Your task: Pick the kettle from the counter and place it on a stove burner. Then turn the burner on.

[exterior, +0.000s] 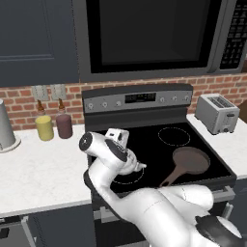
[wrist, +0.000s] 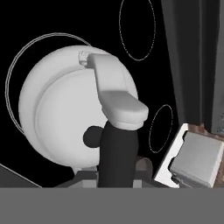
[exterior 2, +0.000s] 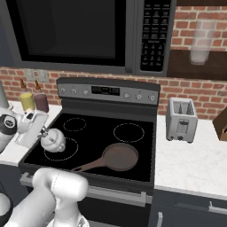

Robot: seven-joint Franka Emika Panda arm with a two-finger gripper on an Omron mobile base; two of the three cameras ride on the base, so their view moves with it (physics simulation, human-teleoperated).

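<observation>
Gripper [wrist: 114, 168] clamped narrow on kettle [wrist: 74, 113] handle, seen from above in hand view. Kettle [exterior 2: 53, 140] over stove burner [exterior 2: 62, 153] at front-left of cooktop [exterior 2: 133, 153]; contact with glass unclear. Brown pan [exterior 2: 119, 156] at 3 o'clock from kettle, apart. Toaster [exterior 2: 181, 119] on counter [exterior 2: 190, 164] further right. Two bottles [exterior: 53, 125] at 10 o'clock. Microwave [exterior 2: 88, 31] keypad and range display text too blurred to read; no brand legible.

My arm bends low over the cooktop's [exterior: 193, 149] front-left corner, hand [wrist: 114, 131] tilted over to the right, fingers clamped on the kettle [wrist: 61, 113] handle.
</observation>
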